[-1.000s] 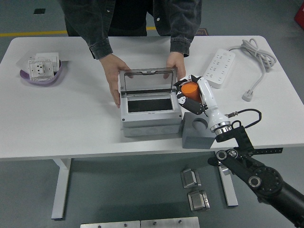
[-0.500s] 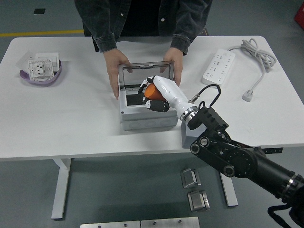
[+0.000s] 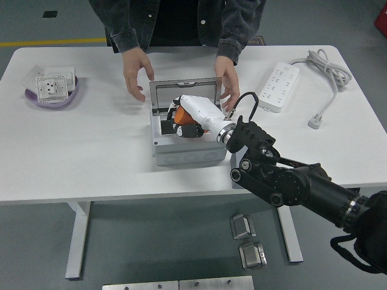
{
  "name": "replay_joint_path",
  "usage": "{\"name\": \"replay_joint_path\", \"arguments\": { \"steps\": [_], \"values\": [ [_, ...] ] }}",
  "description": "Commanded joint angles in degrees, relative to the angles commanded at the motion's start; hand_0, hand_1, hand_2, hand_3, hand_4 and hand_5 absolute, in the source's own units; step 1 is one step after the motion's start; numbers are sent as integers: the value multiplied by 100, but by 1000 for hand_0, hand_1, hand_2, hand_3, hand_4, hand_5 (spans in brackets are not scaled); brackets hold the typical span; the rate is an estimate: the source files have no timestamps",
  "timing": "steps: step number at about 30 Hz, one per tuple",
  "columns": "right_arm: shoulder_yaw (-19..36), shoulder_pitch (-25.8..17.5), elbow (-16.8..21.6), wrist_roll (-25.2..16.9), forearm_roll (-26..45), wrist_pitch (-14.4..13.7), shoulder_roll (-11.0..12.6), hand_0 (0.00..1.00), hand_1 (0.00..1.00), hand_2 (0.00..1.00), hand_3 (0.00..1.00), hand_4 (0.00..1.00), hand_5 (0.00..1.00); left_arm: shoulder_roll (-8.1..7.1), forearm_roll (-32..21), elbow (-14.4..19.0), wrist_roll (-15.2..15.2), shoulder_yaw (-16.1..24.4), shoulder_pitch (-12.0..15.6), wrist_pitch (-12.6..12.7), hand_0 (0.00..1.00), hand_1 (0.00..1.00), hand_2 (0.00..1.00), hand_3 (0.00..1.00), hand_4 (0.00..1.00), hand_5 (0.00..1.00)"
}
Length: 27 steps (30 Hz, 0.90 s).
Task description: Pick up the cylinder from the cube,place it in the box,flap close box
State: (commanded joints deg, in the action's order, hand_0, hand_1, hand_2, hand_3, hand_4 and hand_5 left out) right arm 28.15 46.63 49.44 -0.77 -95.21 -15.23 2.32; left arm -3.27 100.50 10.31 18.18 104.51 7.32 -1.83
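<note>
1. The right hand [image 3: 184, 121] has its fingers curled around the orange cylinder [image 3: 179, 112], holding it partly inside the open mouth of the grey box [image 3: 184, 154].
2. The cylinder sits at the hand's far-left tip, over the left half of the box's cavity (only part of the orange shows past the white palm shell, so I cannot tell how its long axis lies).
3. Behind the cavity, the box's lid [image 3: 181, 90] stands upright on the far edge, hinged away from the robot.
4. My reading: the placing step is nearly done. The release needs only the fingers to open, since the cylinder is already partly below the box rim. The flap must then be swung toward the robot, and the right hand is the nearer one.
5. A person stands beyond the box: one hand [image 3: 136, 74] hovers just left of the lid, the other [image 3: 230, 86] rests at the lid's right edge.
6. To the right of the box, the grey cube [image 3: 232, 175] is mostly hidden under the robot's forearm.
</note>
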Motion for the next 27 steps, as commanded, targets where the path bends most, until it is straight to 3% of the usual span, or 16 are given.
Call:
{"name": "replay_joint_path", "arguments": {
  "steps": [8,9,14,15,20,21,27],
  "values": [
    [-90,140,-209,-19,-145,92,-134,443,277,407,366,2,2,3,-67,0,-3,-83,-51,2,673,681,584,690,465,24],
    [-105,142,-223,-30,-161,88,-147,552,547,624,710,367,9,3,-92,0,-6,-109,-61,4,674,681,583,690,463,22],
    [-131,131,-244,-77,-210,60,-162,552,547,624,710,367,9,1,-158,0,-18,-189,-91,5,674,681,583,690,463,22],
    [-127,129,-244,-85,-221,51,-159,619,597,686,899,766,184,1,-158,0,-19,-193,-95,4,673,681,583,690,460,21],
    [-92,118,-239,-135,-237,-3,-130,619,597,686,899,766,184,0,-156,0,-26,-209,-106,1,673,681,583,690,460,21],
    [-84,115,-239,-142,-235,-10,-123,655,600,693,952,888,297,2,-161,0,-28,-214,-107,1,674,681,582,689,458,18],
    [-54,81,-217,-191,-211,-59,-73,656,578,683,954,923,330,14,-148,0,-27,-212,-110,-4,674,681,582,689,457,18]
  ]
}}
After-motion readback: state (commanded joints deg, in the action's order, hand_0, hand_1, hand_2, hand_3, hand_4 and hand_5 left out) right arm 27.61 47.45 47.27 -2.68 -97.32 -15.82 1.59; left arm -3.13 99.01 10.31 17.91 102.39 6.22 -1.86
